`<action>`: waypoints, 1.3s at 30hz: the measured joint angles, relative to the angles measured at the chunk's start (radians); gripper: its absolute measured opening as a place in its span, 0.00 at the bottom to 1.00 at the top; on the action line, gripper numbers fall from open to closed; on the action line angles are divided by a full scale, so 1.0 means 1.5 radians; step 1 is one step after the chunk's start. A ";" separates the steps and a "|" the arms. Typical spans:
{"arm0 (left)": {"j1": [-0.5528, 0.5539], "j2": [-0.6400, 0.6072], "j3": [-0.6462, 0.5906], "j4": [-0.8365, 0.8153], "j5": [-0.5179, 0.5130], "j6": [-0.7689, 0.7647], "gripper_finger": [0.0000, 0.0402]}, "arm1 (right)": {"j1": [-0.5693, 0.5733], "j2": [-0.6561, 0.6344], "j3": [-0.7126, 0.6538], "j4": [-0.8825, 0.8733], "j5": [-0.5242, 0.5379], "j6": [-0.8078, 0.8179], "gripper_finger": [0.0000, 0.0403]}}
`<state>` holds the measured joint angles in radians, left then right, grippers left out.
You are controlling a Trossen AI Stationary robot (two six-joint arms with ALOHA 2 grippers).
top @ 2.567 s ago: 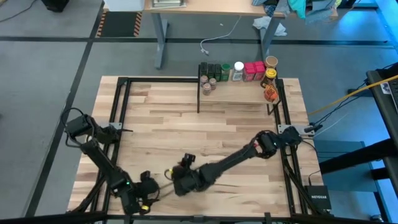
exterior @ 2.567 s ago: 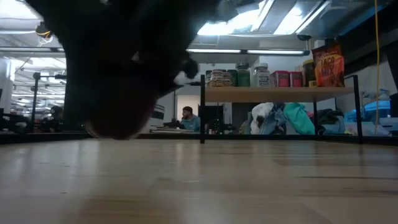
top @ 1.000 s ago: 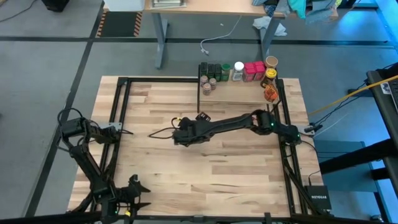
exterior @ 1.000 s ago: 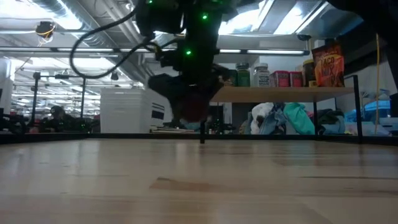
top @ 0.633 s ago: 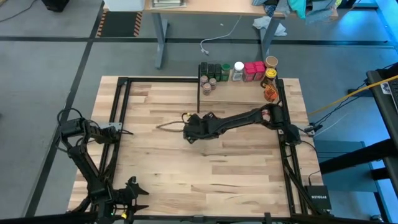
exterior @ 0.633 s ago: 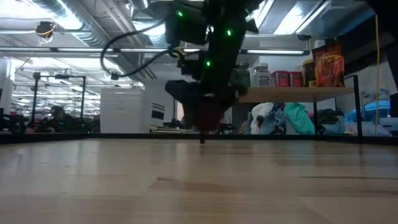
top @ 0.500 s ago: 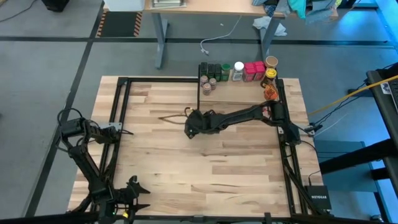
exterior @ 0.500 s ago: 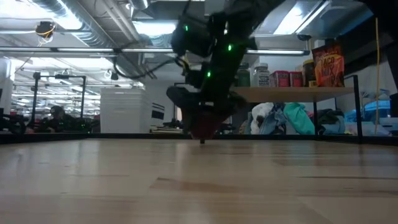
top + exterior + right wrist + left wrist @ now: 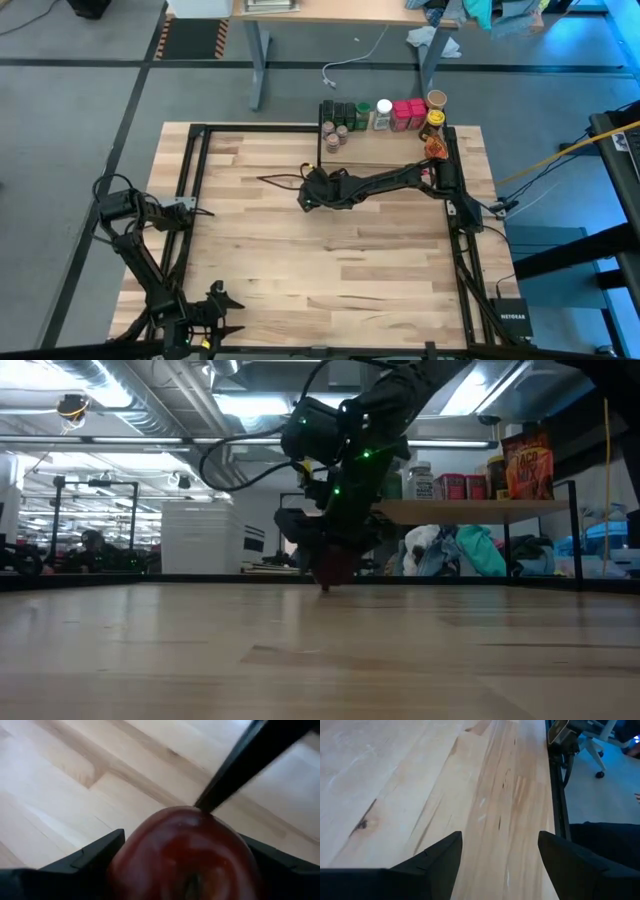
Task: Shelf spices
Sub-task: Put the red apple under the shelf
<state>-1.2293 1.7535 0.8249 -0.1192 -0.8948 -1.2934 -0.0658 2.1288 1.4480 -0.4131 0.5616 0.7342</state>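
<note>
one right tool (image 9: 182,865) clenched on red apple (image 9: 185,852) beside shelf (image 9: 385,150) post; left tool (image 9: 497,852) released.

The shelf (image 9: 385,148) is set at the far right of the table (image 9: 250,260), with the spices (image 9: 385,113) lined along its far edge. The right gripper (image 9: 308,196), closed on a round object (image 9: 182,855), is placed just near and left of the shelf. The left gripper (image 9: 215,318) is parked at the near left corner.

Upright spice jars, pink boxes and a packet (image 9: 434,150) in a row on the light-wood shelf (image 9: 385,148) at the table's far edge.
</note>
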 joint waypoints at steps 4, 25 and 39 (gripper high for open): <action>0.000 0.000 0.000 0.000 0.000 0.000 0.64 | 0.000 0.000 0.000 0.013 0.002 -0.006 0.83; 0.000 0.000 0.000 0.004 0.001 -0.005 0.64 | -0.006 0.000 0.000 0.013 -0.003 -0.004 0.98; 0.000 0.000 0.000 0.003 0.001 -0.005 0.64 | -0.005 0.000 0.000 0.013 0.021 -0.024 0.95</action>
<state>-1.2293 1.7535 0.8249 -0.1143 -0.8932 -1.3014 -0.0731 2.1292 1.4483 -0.3942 0.5926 0.6984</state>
